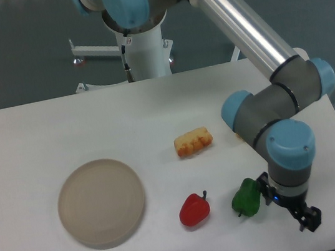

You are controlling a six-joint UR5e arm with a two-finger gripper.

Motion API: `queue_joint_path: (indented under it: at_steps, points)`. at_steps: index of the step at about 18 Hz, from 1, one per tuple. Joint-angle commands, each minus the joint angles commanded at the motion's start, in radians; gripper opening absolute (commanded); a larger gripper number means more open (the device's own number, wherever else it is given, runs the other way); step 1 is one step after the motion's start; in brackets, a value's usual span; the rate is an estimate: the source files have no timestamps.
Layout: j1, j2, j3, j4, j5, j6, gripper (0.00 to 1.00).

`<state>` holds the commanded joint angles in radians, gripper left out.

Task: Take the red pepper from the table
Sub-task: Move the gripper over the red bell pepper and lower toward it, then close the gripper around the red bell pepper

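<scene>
The red pepper [194, 210] is small and glossy with a short dark stem, and lies on the white table [42, 131] near the front, middle-right. My gripper [309, 219] hangs well above the table's front right, well to the right of the red pepper, with the green pepper [246, 197] between them. The dark fingers are small and seen at an angle, so I cannot tell their opening. Nothing shows between them.
A round beige plate [101, 203] sits front left. A yellow-orange ridged toy [193, 142] lies behind the red pepper. The arm's wrist and forearm [266, 110] lean over the right side of the table. The table's front edge is close to the gripper.
</scene>
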<state>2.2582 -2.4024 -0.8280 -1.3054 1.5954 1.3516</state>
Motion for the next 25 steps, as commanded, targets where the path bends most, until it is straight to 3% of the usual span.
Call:
queue_joint_path:
  at_steps: [4,9,25]
  points:
    - [-0.055,0.083,-0.126,0.003,0.004,-0.012,1.0]
    - [-0.134,0.097,-0.215,0.021,0.011,-0.06,1.0]
    - [-0.138,0.08,-0.286,0.086,0.011,-0.058,1.0]
